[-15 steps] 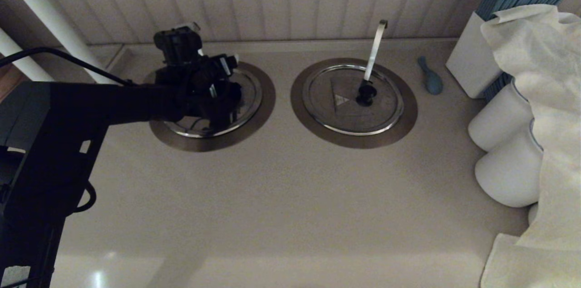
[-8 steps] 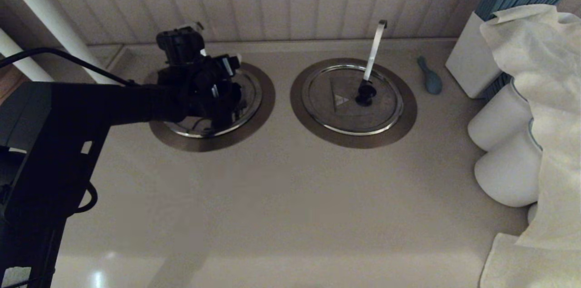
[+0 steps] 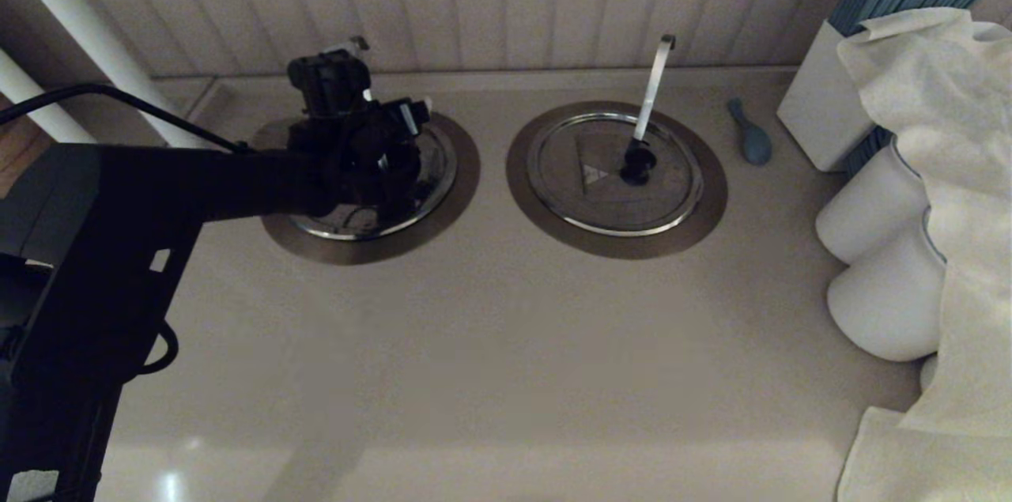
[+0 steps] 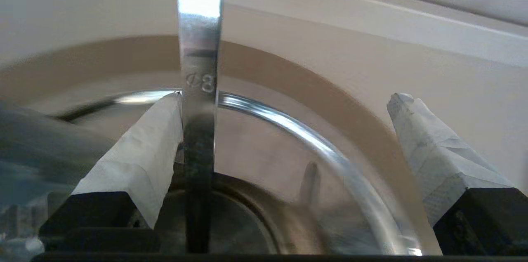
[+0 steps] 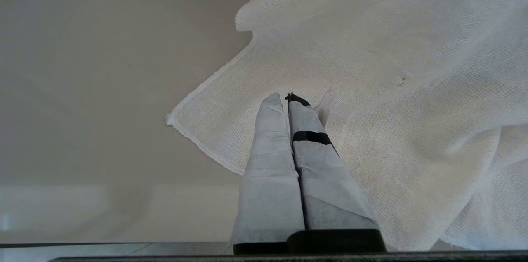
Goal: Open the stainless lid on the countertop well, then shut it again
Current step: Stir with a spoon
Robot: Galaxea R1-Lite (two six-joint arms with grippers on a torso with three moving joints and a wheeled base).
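Note:
The stainless lid [image 3: 439, 162] lies flat in the left countertop well, inside the brownish collar [image 3: 371, 251]. Its thin hooked utensil handle [image 3: 353, 43] rises at the far rim. My left gripper [image 3: 387, 170] hangs low over the lid's middle and hides the knob. Seen from the left wrist, that gripper [image 4: 287, 101] is open over the lid [image 4: 255, 142], and one fingertip [image 4: 165, 117] sits against the utensil handle [image 4: 198, 47]. The handle is between the fingers. My right gripper [image 5: 287, 97] is shut and parked over a white cloth [image 5: 371, 68].
A twin lid [image 3: 585, 194] with a black knob and a bright flat handle [image 3: 655, 83] sits to the right. Beyond it lie a small blue object [image 3: 749, 134], a white box of blue sticks [image 3: 822, 99], white rolls [image 3: 877, 209] and draped cloth [image 3: 949, 130]. The panelled wall stands close behind.
My left arm has shifted a little to the right over the left lid. The lids have not moved.

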